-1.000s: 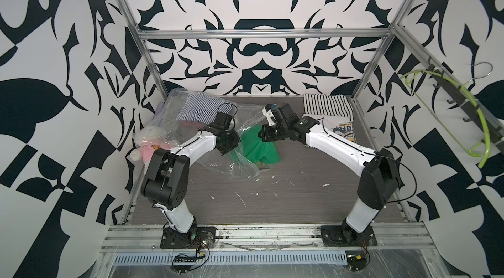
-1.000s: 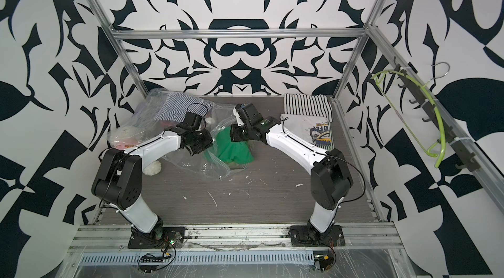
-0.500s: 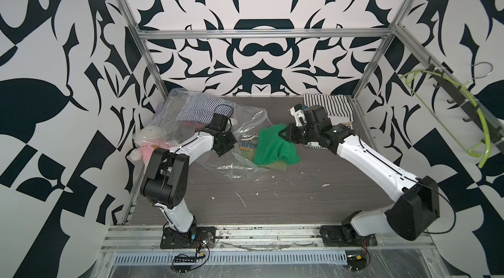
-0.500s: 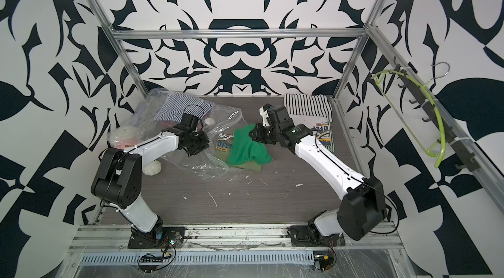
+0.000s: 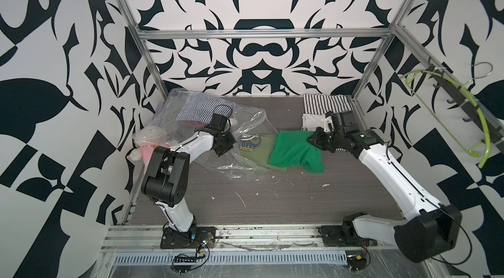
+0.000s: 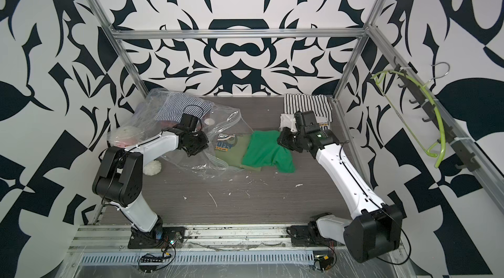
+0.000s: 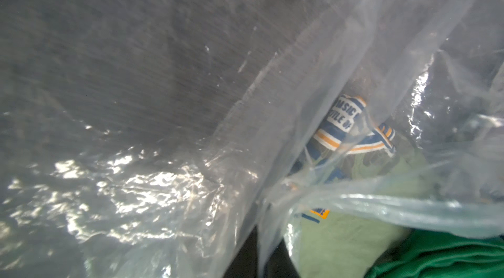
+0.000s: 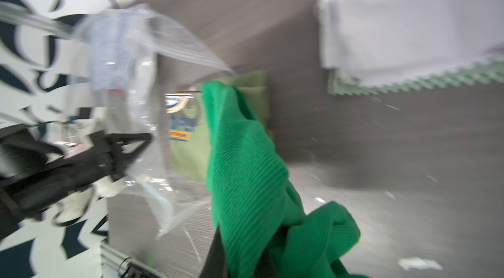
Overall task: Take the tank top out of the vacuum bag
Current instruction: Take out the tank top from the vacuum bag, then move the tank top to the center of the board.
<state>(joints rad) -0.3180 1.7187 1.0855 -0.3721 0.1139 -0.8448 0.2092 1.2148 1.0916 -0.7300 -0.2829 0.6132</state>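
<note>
Right gripper [image 5: 313, 140] [image 6: 283, 141] first: we see its jaws closed on the upper corner of the green tank top [image 5: 294, 153] [image 6: 264, 153], with the fabric bunched between them. From that pinch the tank top [image 8: 245, 167] drapes down onto the counter [image 5: 272, 208] and spreads out crumpled. Its left part lies over an olive T-shirt [image 5: 259, 151] [image 6: 231, 153] with a blue and orange print. In both top views the tank top sits beside the mouth of the vacuum bag [image 5: 237, 164] [image 6: 207, 164] and, as far as we can tell, outside it. The T-shirt's printed end reaches under the clear film.

Left gripper [image 5: 222, 148] [image 6: 193, 149] is narrow too, closed on a fold of the vacuum bag's film near the open zip edge. Its wrist camera looks through crinkled plastic [image 7: 163, 181], with the T-shirt [image 7: 341, 235] and a strip of green beyond it.

Farther out, the bag's round white valve cap [image 5: 233, 121] [image 6: 209, 121] lies just behind the left gripper. A blue-striped garment [image 5: 201, 107] shows inside the bag at the far left corner. A pink and white plush toy [image 5: 152, 137] rests against the bag's left side. Behind the right gripper we see a folded white garment [image 5: 312, 121], and past it a black-and-white striped shirt [image 5: 327, 102] at the far right corner.
</note>
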